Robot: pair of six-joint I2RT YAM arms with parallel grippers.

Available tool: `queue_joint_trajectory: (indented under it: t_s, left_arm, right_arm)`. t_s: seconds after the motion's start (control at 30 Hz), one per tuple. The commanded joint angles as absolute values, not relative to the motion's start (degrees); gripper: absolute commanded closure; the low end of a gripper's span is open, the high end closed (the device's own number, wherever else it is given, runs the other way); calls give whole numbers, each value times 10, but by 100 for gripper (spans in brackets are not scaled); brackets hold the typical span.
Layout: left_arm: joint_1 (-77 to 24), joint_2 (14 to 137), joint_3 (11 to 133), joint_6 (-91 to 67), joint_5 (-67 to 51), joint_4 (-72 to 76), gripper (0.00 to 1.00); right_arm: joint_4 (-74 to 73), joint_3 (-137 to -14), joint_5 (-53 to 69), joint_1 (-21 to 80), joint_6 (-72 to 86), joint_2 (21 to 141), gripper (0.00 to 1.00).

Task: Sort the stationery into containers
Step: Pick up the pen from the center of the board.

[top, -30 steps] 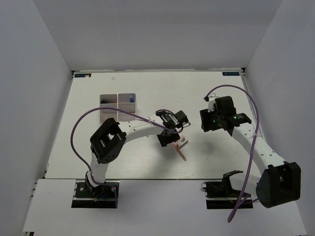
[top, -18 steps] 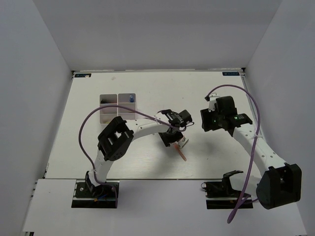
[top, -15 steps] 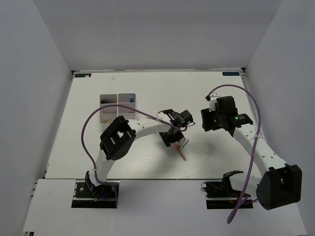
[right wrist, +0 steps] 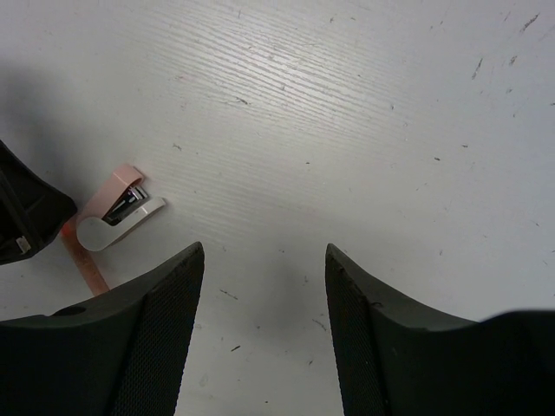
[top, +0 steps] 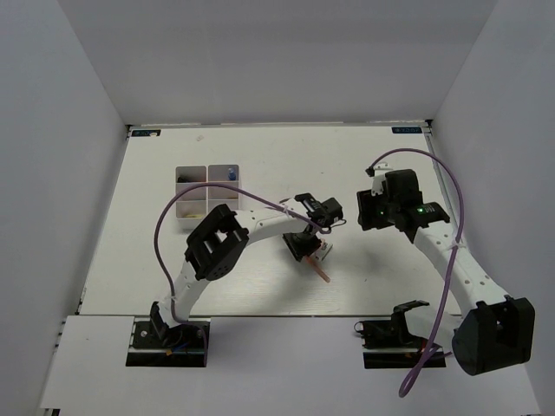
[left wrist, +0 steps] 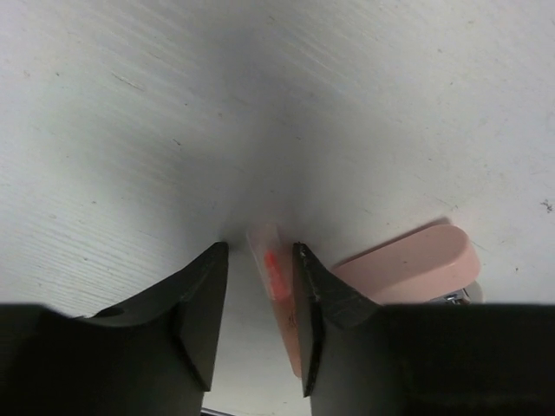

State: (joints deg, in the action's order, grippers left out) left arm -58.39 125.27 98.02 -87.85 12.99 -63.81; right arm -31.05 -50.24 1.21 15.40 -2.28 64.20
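**Top view.** The organizer box (top: 177, 198) stands on the tabletop (top: 156, 269) left of centre, towards the far edge, close by the left arm and well apart from the right one. One far compartment holds a blue-topped item (top: 230, 174). A near compartment holds a yellowish item (top: 196, 211). The left arm (top: 260, 224) reaches across to mid-table. The left fingers (top: 300, 246) are down at the far end of a pink stick (top: 320, 273), which lies flat on the tabletop and runs towards the near edge. A small stapler (top: 324, 251) lies just beside the stick, on its right. The right arm (top: 442, 251) is bent inward, with its head hanging to the right of the stapler and apart from it. How far either pair of fingers is parted cannot be told from this view.

**Left wrist view.** The left fingers are partly open and straddle the end of the pink stick. The stick lies against one finger, and a strip of bare tabletop shows between it and the other. The grip is not closed. The stapler's pink back sits just outside the fingers, near the stick.

**Right wrist view.** The right fingers (right wrist: 156, 329) stand wide apart over bare, scuffed tabletop and hold nothing. The stapler lies to one side, its open mouth showing metal, with the pink stick touching or nearly touching it.
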Motion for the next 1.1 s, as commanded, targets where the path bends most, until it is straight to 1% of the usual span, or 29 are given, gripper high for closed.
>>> queue_joint_trajectory:
  t_s: [0.0,0.03,0.07,0.13,0.17,0.27,0.33,0.37,0.43,0.47,0.5,0.53,0.57,0.6,0.63,0.67,0.7,0.73,0.77,0.8,0.83,0.87,0.9,0.93,0.97,1.03,1.07]
  left_arm:
    - [-598,1281,1011,-902,153,-669,55]
    - [-599,1283,1011,-903,156,-672,58]
    - [-603,1288,1011,-905,158,-675,70]
    - [-604,1288,989,-915,149,-664,81]
    - [-605,1286,964,-916,147,-657,87]
    - [-605,1268,922,-921,138,-632,94]
    - [-603,1232,904,-906,145,-609,99]
    - [-603,1219,870,-902,152,-602,99]
    - [-595,1156,843,-866,162,-567,99]
    - [-589,1143,817,-812,167,-553,99]
    - [-585,1105,811,-796,172,-546,99]
    - [-582,1071,806,-782,204,-548,99]
    - [-575,1052,792,-704,215,-544,99]
    - [-571,1016,786,-685,224,-537,99]
    - [-565,977,782,-675,288,-549,99]
    - [-562,956,757,-645,310,-549,99]
    - [-556,891,745,-607,355,-541,99]
    - [-535,868,728,-594,379,-518,99]
    - [-526,844,692,-550,421,-492,99]
    - [-493,774,643,-493,454,-468,99]
    - [-481,752,598,-440,468,-382,99]
    - [-464,715,579,-413,459,-352,99]
    - [-427,680,541,-358,452,-298,99]
    - [-388,665,513,-311,445,-251,99]
    - [-370,653,504,-289,397,-214,99]
    - [-296,627,476,-210,371,-182,99]
    - [-272,623,471,-188,337,-131,99]
  right_arm:
    - [-290,-509,10,149,-17,625,39]
    - [-291,-509,10,149,-16,624,39]
    - [-290,-507,11,146,-14,623,39]
    - [-290,-507,11,146,-13,621,39]
    - [-289,-508,13,143,-12,620,39]
    - [-290,-506,16,143,-11,621,39]
    - [-290,-505,17,142,-11,620,39]
    - [-290,-505,18,141,-11,621,39]
    - [-290,-505,21,140,-11,620,39]
    - [-289,-505,22,139,-11,620,39]
    - [-290,-504,24,137,-11,620,39]
    - [-289,-503,25,138,-12,620,39]
    - [-285,-503,27,137,-11,621,39]
    - [-287,-502,28,136,-11,621,39]
    - [-287,-501,32,139,-12,621,39]
    - [-287,-502,33,139,-13,625,39]
    - [-287,-500,33,139,-12,625,39]
    - [-287,-500,38,140,-15,628,39]
    - [-286,-501,38,139,-15,628,39]
    - [-285,-500,38,139,-16,628,39]
    - [-283,-498,42,138,-18,630,39]
    - [-284,-497,45,138,-18,631,39]
    - [-281,-496,46,138,-18,632,39]
    - [-280,-495,47,138,-19,633,39]
    - [-280,-494,47,138,-20,635,39]
    - [-280,-494,51,139,-21,640,39]
    - [-280,-495,52,138,-22,641,39]
